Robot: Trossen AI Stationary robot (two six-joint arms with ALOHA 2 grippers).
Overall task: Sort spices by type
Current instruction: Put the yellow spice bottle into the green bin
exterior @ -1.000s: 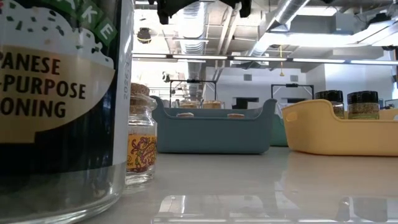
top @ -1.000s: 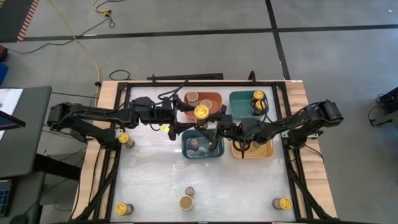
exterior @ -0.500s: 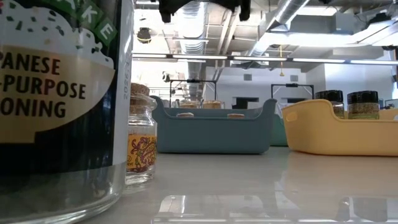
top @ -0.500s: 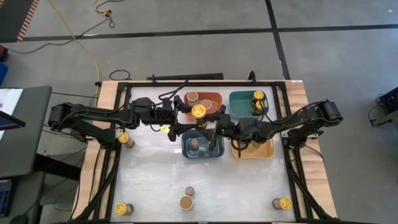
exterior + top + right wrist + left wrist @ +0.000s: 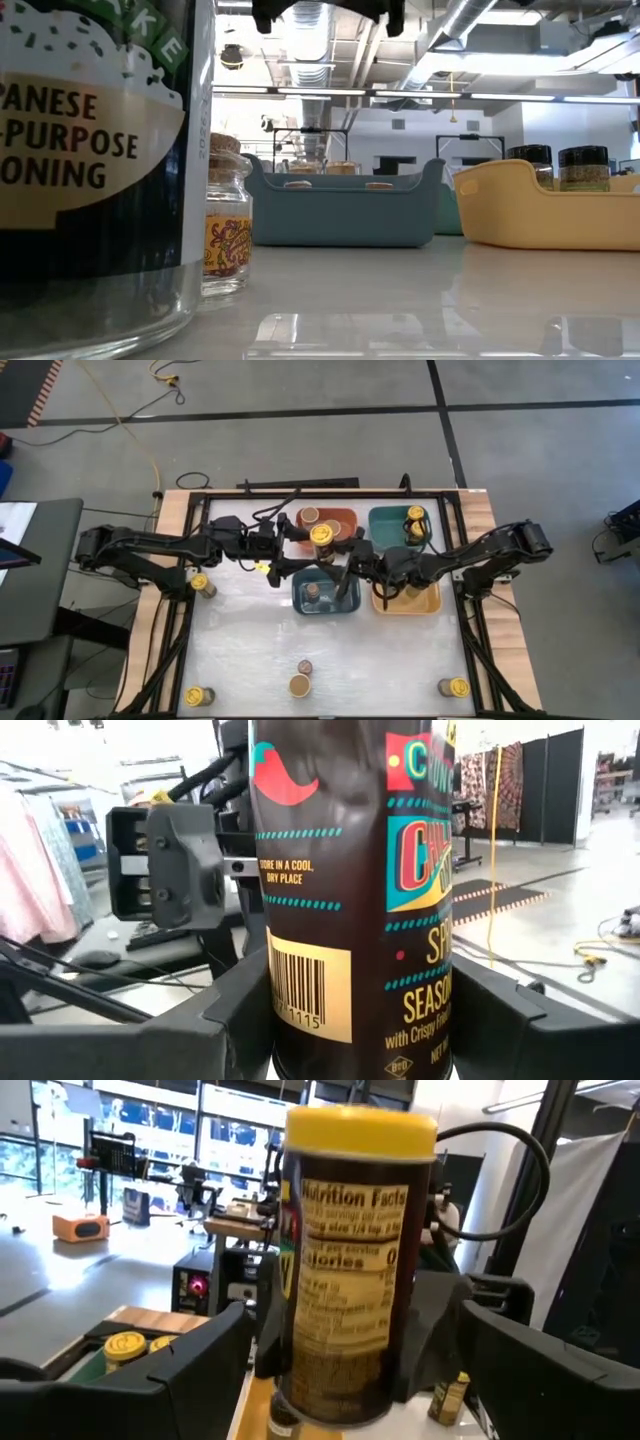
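We have a yellow-lidded spice jar (image 5: pixel 322 534) held up in the air between the two arms, over the gap where the orange bin (image 5: pixel 327 526) meets the blue bin (image 5: pixel 325 594). The right gripper (image 5: pixel 350 1010) is clamped on it low on the body — its wrist view shows both dark fingers pressed against the label at either side. The left gripper (image 5: pixel 350 1370) faces it from the other side with its fingers standing apart around the jar; we cannot tell whether they touch the sides, so we judge the right arm alone is carrying it.

The jar looks like a stiff, straight-walled cylinder, dark inside and apparently full, so moderately light but not weightless. Its printed wrap looks smooth and glossy; we expect it could slip or twist if pinched near one end. We would take it at mid-height across the diameter, clear of the lid, and keep it upright.

Other jars wait elsewhere: two yellow-lidded ones sit in the teal bin (image 5: pixel 398 527), dark-topped jars in the yellow bin (image 5: pixel 540 205), two small jars in the blue bin. Out on the white surface (image 5: pixel 250 650) stand three more yellow-lidded jars, well apart, plus a tan-lidded jar (image 5: pixel 300 685) just beside a small brown-topped jar (image 5: pixel 305 667). That little cork-topped one looks like glass — we would handle it gently.
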